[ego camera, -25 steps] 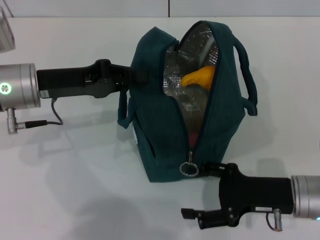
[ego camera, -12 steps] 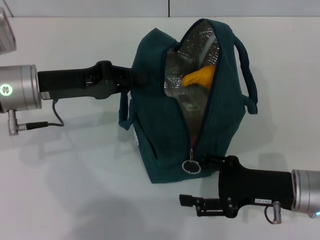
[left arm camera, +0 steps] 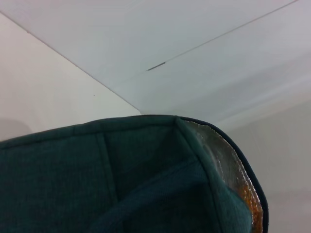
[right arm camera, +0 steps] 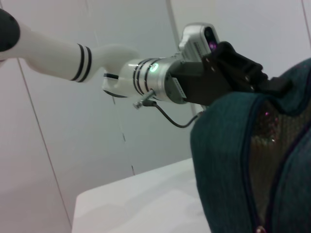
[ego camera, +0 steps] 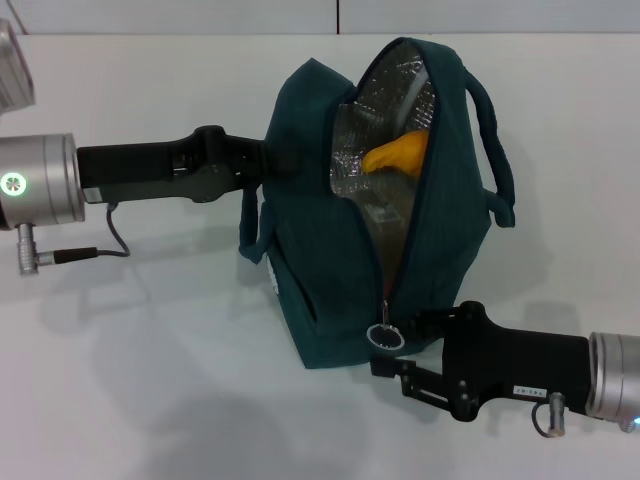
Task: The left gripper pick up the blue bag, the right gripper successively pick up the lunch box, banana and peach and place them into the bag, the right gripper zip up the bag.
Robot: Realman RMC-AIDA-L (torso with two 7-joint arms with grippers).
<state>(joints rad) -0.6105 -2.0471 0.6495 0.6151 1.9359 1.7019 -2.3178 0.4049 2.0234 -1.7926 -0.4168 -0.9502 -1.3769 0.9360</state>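
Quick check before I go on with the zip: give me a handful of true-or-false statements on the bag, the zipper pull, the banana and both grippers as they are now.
1. The blue bag is fully zipped. False: it gapes wide, foil lining showing.
2. The banana lies inside the bag. True.
3. The right gripper is at the metal ring pull, at the bag's near end. True.
4. The left gripper is parked away from the bag. False: it is against the bag's upper left side.
5. The bag lies flat on the table. False: it stands upright.

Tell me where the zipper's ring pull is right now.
In the head view, the ring pull hangs at the near, lower end of the blue bag opening, just left of the right gripper.
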